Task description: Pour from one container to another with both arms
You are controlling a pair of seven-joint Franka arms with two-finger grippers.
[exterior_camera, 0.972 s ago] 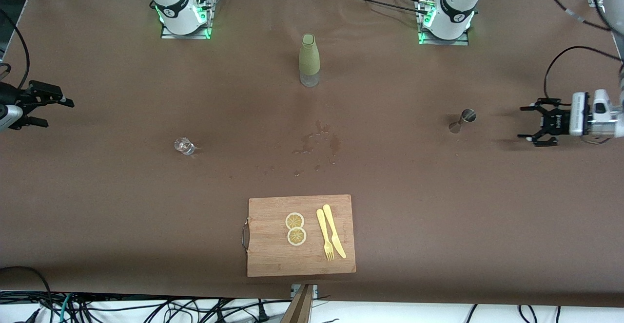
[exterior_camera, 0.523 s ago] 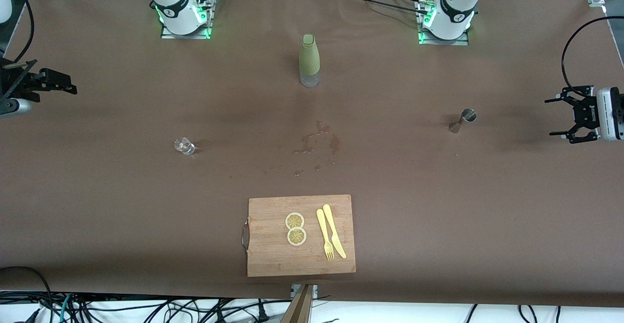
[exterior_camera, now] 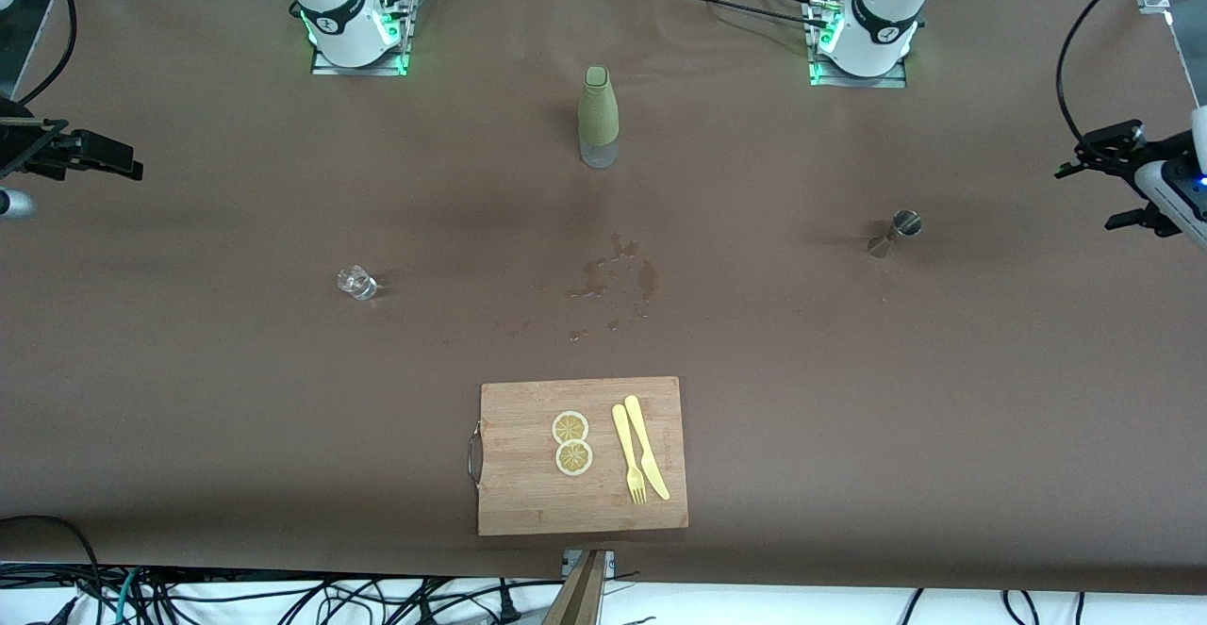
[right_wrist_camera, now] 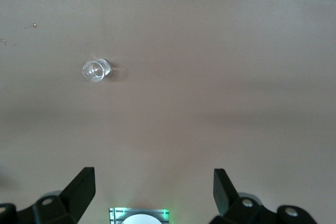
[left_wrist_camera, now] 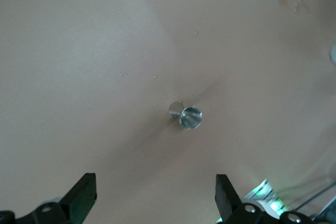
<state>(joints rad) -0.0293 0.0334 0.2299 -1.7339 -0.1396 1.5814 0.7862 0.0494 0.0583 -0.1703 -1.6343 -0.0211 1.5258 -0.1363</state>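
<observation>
Though half cut off, both grippers' fingers point(left_wrist_camera: 84, 198) apart

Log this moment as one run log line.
left gripper: open, empty, at left arm's table end | right gripper: open, empty, at right arm's end | jigger, glass: standing untouched

Cut off at the front view's edges: left pincer point(exterior_camera: 1113, 177) at the left arm's end of the desk point(exterior_camera: 849, 370), right pincer point(exterior_camera: 90, 154) at the right arm's end, arms mostly out of frame. Too small to tell: contents of small clear glass cup point(exterior_camera: 356, 282) and small silver metal jigger point(exterior_camera: 891, 234). Only fingertips point(left_wrist_camera: 84, 195) visible in wrist views.
</observation>
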